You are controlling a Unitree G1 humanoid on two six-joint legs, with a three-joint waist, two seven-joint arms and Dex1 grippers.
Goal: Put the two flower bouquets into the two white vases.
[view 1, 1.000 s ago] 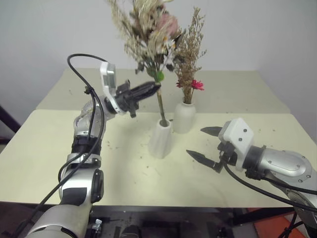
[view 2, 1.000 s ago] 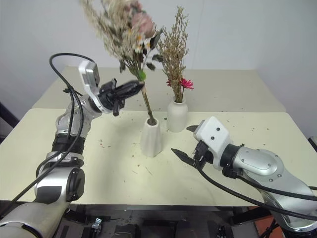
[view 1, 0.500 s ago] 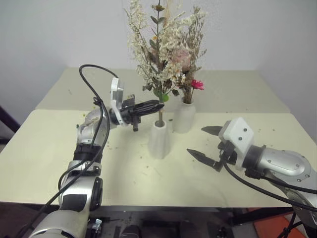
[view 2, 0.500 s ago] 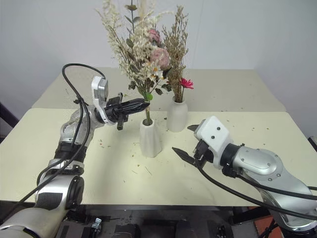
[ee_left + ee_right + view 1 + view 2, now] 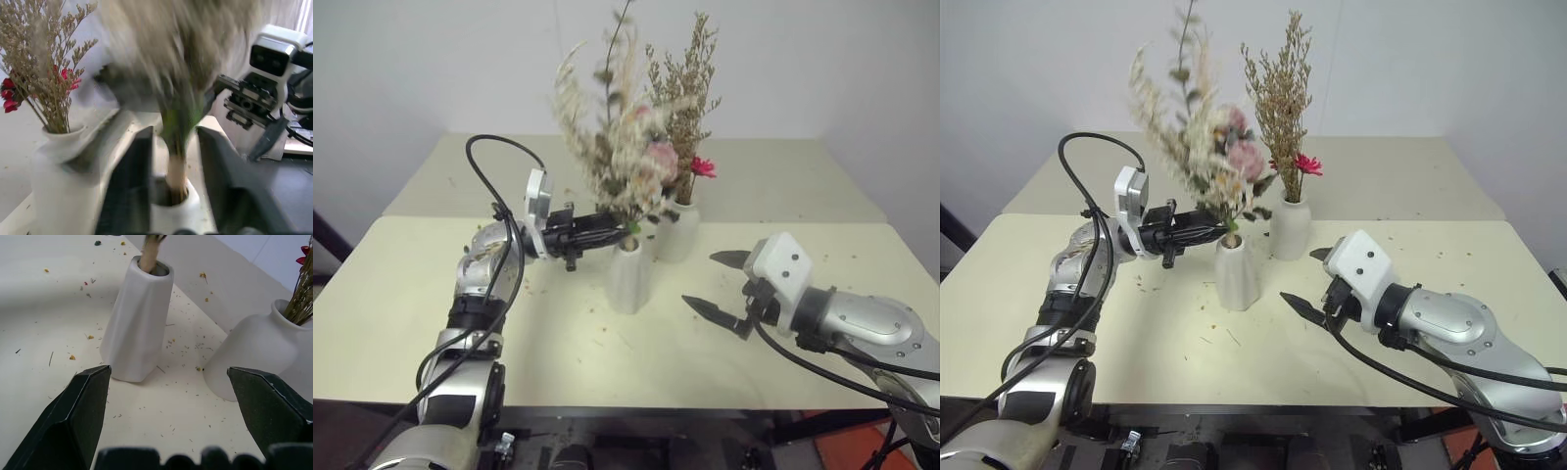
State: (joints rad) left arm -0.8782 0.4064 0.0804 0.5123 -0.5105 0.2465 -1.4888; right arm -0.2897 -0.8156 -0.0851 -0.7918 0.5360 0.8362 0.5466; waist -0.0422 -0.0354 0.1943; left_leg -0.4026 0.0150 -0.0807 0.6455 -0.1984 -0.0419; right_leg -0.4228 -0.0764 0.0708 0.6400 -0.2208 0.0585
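Note:
The cream and pink rose bouquet stands with its stem down in the tall tapered white vase at the table's middle. My left gripper is level just above that vase's mouth. In the left wrist view its fingers stand apart on both sides of the stem with a gap on each side, so it is open. Behind it, the round white vase holds the tan sprig bouquet with magenta daisies. My right gripper hovers open to the right of the vases, with nothing in it.
Both vases stand on the cream front table, which is strewn with small flower crumbs. A second cream table adjoins it behind. A black cable loops over my left arm.
The rose bouquet has sunk lower into the tapered vase and swung from tilted to nearly upright. My left gripper came down with it and its fingers have parted. The right arm stayed still.

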